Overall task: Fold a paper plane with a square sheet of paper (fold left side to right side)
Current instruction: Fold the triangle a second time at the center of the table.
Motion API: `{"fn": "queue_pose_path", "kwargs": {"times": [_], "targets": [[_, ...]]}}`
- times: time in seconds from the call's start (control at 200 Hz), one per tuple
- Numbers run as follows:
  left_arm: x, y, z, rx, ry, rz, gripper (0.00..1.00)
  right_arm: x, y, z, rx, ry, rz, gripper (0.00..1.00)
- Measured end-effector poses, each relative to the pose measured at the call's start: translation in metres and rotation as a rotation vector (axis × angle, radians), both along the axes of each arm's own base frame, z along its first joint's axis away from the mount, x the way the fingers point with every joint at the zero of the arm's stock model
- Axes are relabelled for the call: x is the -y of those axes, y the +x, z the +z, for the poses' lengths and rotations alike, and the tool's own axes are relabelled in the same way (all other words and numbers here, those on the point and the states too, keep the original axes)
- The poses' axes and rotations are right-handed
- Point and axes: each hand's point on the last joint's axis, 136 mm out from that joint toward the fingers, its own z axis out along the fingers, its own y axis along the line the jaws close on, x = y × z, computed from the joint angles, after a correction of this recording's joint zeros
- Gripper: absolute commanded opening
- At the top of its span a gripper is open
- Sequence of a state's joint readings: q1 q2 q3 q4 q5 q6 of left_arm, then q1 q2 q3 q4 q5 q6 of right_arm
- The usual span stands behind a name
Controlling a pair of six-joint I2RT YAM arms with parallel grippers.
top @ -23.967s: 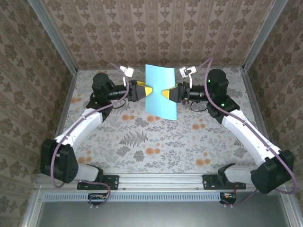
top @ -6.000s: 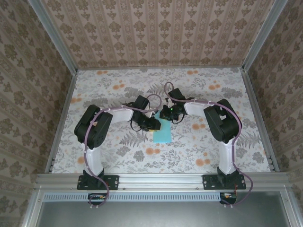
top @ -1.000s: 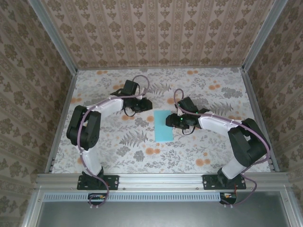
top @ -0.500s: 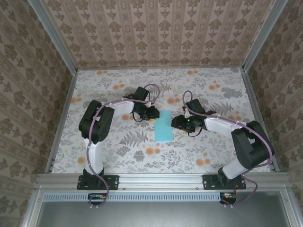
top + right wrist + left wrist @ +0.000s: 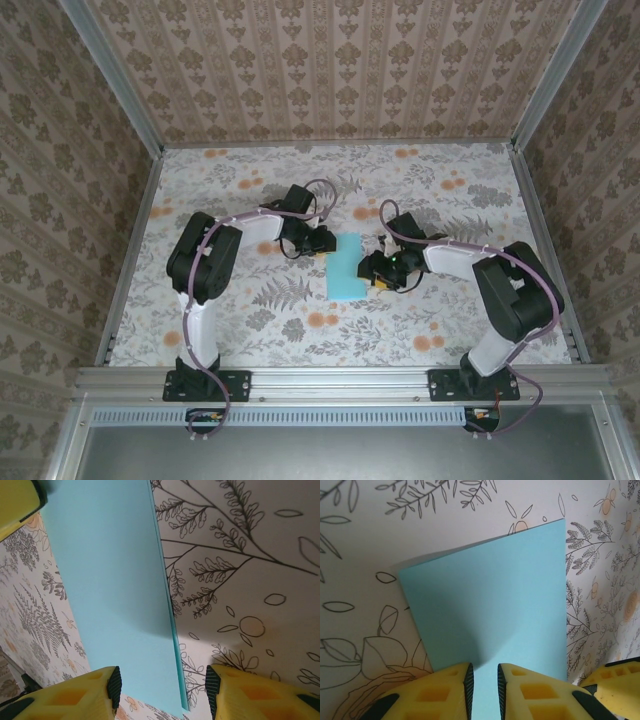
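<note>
The square sheet of paper [image 5: 346, 268] is light blue and lies folded in half as a narrow upright rectangle in the middle of the table. My left gripper [image 5: 325, 243] is low at its upper left corner. In the left wrist view the paper [image 5: 495, 605] shows under and through the narrow gap of the left gripper [image 5: 485, 682], with nothing clamped between the pads. My right gripper [image 5: 378, 272] is at the paper's right edge. The right wrist view has the right gripper [image 5: 163, 685] half open, straddling the two-layered edge of the paper [image 5: 110, 580].
The tabletop [image 5: 250, 300] is floral-patterned and walled by patterned panels with metal posts [image 5: 540, 85]. A yellow finger of the right gripper [image 5: 615, 680] shows at the lower right of the left wrist view. A yellow finger of the left gripper [image 5: 17, 500] shows at the upper left of the right wrist view.
My left gripper came right and toward me, from left of the sheet onto its upper left corner. My right gripper drew back off the sheet to its right edge and slid a little lower.
</note>
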State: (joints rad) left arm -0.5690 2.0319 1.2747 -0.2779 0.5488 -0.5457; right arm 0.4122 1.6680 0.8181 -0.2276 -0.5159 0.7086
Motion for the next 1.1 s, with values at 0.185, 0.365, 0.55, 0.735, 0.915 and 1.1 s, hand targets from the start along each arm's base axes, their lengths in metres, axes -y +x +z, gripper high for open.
{"fn": "queue_pose_path", "kwargs": {"times": [0.185,0.365,0.55,0.735,0.915,1.1], "targets": [[0.0,0.0,0.0,0.0,0.0,0.0,0.23,-0.005,0.0,-0.001,-0.013,0.012,0.009,0.5],[0.0,0.0,0.0,0.001,-0.001,0.0,0.23,-0.01,0.001,-0.001,-0.01,0.021,0.011,0.5],[0.0,0.0,-0.001,0.001,-0.001,0.0,0.23,-0.012,0.002,-0.001,-0.02,0.027,0.006,0.5],[0.0,0.0,-0.001,0.002,-0.002,0.0,0.23,-0.015,0.003,-0.001,-0.027,0.039,0.008,0.5],[0.0,0.0,-0.001,0.002,-0.002,0.0,0.23,-0.017,0.006,0.0,-0.019,0.051,0.01,0.5],[0.0,0.0,-0.001,0.002,-0.002,0.0,0.24,-0.023,0.013,0.002,0.017,0.072,0.018,0.51]]}}
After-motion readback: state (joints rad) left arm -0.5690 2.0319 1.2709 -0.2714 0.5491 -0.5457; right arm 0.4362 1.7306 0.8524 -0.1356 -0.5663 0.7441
